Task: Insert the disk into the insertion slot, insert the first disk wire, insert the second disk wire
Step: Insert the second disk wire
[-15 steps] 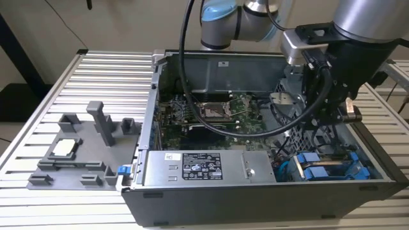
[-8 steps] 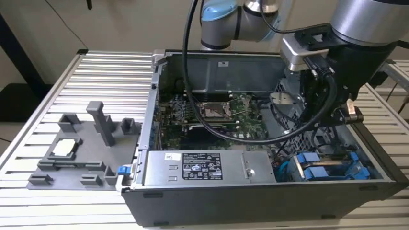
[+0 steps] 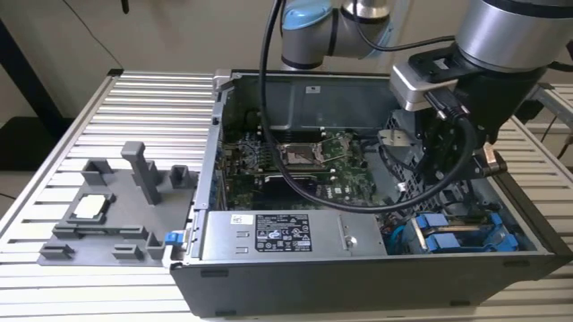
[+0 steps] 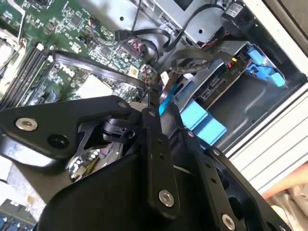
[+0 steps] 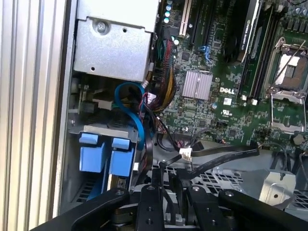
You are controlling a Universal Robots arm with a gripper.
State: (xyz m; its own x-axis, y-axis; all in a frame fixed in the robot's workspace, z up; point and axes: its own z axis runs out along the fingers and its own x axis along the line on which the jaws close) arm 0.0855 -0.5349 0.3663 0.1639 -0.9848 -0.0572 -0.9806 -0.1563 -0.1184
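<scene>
Already seated, disk (image 5: 105, 155) sits nr tool (image 5: 171, 182); tool part open.

Exterior camera is looking down into the open computer case (image 3: 358, 282); both wrist cameras are facing its motherboard (image 4: 72, 29) (image 5: 211, 120) up close.

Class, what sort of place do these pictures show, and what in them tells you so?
Probably a robotics lab bench for computer assembly: a robot arm hangs over an open computer case on a slatted aluminium table, beside a grey parts fixture.
</scene>
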